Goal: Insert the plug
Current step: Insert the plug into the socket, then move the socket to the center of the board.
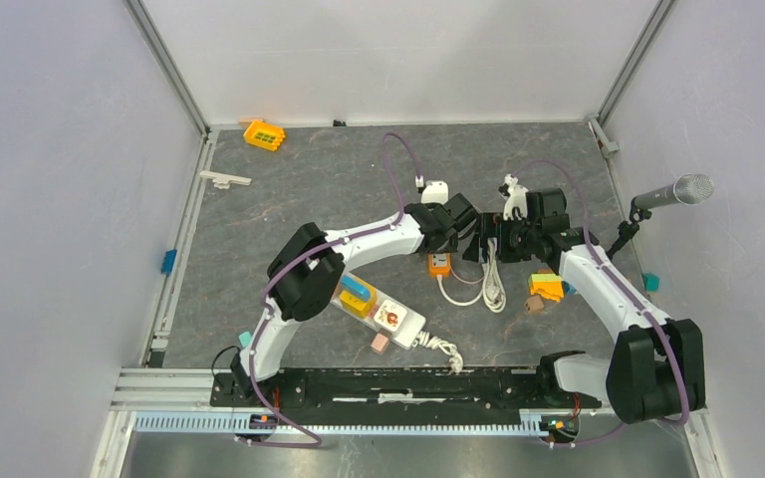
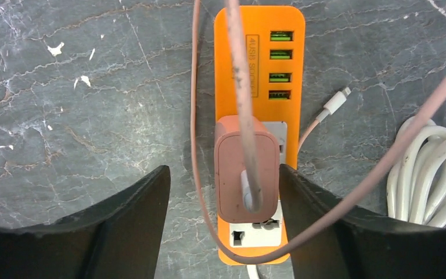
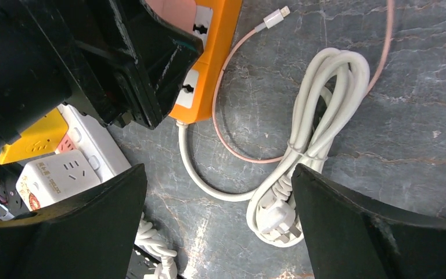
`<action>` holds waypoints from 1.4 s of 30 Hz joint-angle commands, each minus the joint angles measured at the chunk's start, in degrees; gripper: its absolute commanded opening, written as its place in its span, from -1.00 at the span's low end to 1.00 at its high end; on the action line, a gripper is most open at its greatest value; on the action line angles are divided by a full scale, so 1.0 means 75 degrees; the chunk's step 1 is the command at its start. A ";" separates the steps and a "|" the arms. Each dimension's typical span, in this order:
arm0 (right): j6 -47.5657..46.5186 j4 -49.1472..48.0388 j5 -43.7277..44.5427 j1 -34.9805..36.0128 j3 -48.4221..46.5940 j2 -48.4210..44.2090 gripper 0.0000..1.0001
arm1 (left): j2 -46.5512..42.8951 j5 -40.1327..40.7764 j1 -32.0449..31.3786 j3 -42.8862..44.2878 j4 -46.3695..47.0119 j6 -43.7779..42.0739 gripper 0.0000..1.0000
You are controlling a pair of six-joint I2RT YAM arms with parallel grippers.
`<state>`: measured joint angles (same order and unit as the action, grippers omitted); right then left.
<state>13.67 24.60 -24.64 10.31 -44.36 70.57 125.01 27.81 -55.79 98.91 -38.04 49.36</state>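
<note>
Left claw (image 2: 223,174) is hanging tilted over the plug (image 2: 232,145) with its jaws apart, not squeezing anything. There's a clear gap between the left finger and the plug, and the right finger sits right against the plug's side. The pink plug stands on the orange strip (image 2: 267,17) over a socket in the lower middle of the left wrist view. Can't see the prongs, they're hidden under it. One free socket (image 2: 254,232) shows just below it. A dirty pink cable (image 2: 244,75) comes out of the plug's top and runs up the frame, looping round the left side too. Further up the strip are four green USB ports (image 2: 281,36). Right of the strip lies the cable's loose white tip (image 2: 337,100), and a bundled white cord (image 2: 424,168) sits at the right edge.

Right claw (image 3: 218,174) is wide open with nothing in it, hovering over that same cord. A white strip (image 3: 64,174) is at the lower left of its view.

From the top camera both arms meet mid-table. Way back in the upper left sits a yellow block (image 1: 264,133), and a mic (image 1: 679,191) pokes in from the right.
</note>
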 commanded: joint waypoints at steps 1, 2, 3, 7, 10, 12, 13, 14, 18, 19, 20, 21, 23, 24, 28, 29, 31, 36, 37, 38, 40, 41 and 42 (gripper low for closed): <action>-0.0066 0.0071 0.0102 -0.0051 -0.0734 -0.0055 0.96 | 0.0256 -0.1024 -0.0258 -0.0363 -0.1233 -0.0191 0.55; -0.0079 0.0129 0.0119 -0.0062 -0.0811 -0.0077 0.96 | 0.0104 -0.1002 -0.0260 -0.0340 -0.1158 -0.0206 0.61; -0.0087 0.0199 0.0131 -0.0079 -0.0879 -0.0088 0.96 | -0.0021 -0.0981 -0.0261 -0.0313 -0.1069 -0.0233 0.65; -0.0124 0.0368 0.0293 -0.0114 -0.1054 -0.0151 0.96 | -0.0717 -0.0734 -0.0247 -0.0349 -0.0762 -0.0351 0.86; -0.0120 0.0457 0.0496 -0.0132 -0.1070 -0.0181 0.96 | -0.1359 -0.0462 -0.0232 -0.0592 -0.0392 -0.0488 0.99; -0.0103 0.0504 0.0649 -0.0144 -0.1058 -0.0186 0.96 | -0.1815 -0.0376 -0.0205 -0.0889 0.0001 -0.0605 0.99; -0.0099 0.0533 0.0773 -0.0152 -0.1047 -0.0185 0.96 | -0.2028 -0.0349 -0.0191 -0.1079 0.0198 -0.0669 0.99; -0.0082 0.0592 0.0937 -0.0158 -0.1046 -0.0169 0.96 | -0.2325 -0.0305 -0.0161 -0.1290 0.0427 -0.0720 0.99; 0.0109 0.0853 0.1865 -0.0188 -0.1064 -0.0190 0.96 | -0.3122 -0.0241 -0.0023 -0.1995 0.1164 -0.0896 0.99; 0.0188 0.0948 0.2135 -0.0190 -0.1078 -0.0206 0.96 | -0.3286 -0.0248 0.0044 -0.2198 0.1318 -0.0940 0.99; 0.0256 0.1025 0.2450 -0.0198 -0.1090 -0.0208 0.96 | -0.3469 -0.0251 0.0098 -0.2340 0.1465 -0.0982 0.99; 0.0337 0.1103 0.2750 -0.0207 -0.1113 -0.0219 0.96 | -0.3643 -0.0240 0.0154 -0.2501 0.1564 -0.1011 0.99; 0.0456 0.1194 0.3120 -0.0220 -0.1151 -0.0221 0.97 | -0.3969 -0.0262 0.0285 -0.2801 0.1784 -0.1076 0.99; 0.0520 0.1207 0.3230 -0.0225 -0.1163 -0.0212 0.97 | -0.4098 -0.0274 0.0348 -0.2964 0.1943 -0.1135 0.99; 0.0794 0.1197 0.3472 -0.0249 -0.1212 -0.0154 0.96 | -0.4702 -0.0352 0.0582 -0.3609 0.2488 -0.1282 0.99; 0.0854 0.1193 0.3463 -0.0263 -0.1199 -0.0130 0.96 | -0.4806 -0.0415 0.0675 -0.3742 0.2567 -0.1295 0.99; 0.0986 0.1159 0.3439 -0.0264 -0.1160 -0.0094 0.97 | -0.4960 -0.0769 0.0956 -0.3898 0.2573 -0.1327 0.99; 0.1148 0.1103 0.3393 -0.0261 -0.1013 -0.0048 0.97 | -0.5063 -0.2668 0.2103 -0.4209 0.2558 -0.1051 0.99; 0.1168 0.1103 0.3420 -0.0269 -0.0980 -0.0050 0.97 | -0.5075 -0.2906 0.2339 -0.4288 0.2592 -0.0969 0.99; 0.1184 0.1081 0.3419 -0.0272 -0.0939 -0.0065 0.97 | -0.5087 -0.3188 0.2555 -0.4383 0.2650 -0.0931 0.99; 0.1217 0.1043 0.3422 -0.0273 -0.0864 -0.0080 0.97 | -0.5168 -0.3491 0.2896 -0.4540 0.2717 -0.0930 0.99; 0.1241 0.1016 0.3413 -0.0275 -0.0817 -0.0081 0.97 | -0.5216 -0.3562 0.3052 -0.4599 0.2696 -0.0950 0.99; 0.1254 0.0999 0.3413 -0.0273 -0.0792 -0.0072 0.97 | -0.5297 -0.3604 0.3214 -0.4647 0.2666 -0.0986 0.99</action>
<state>21.50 33.50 -0.16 8.49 -50.74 70.43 88.68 7.33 -35.11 65.65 -20.12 41.95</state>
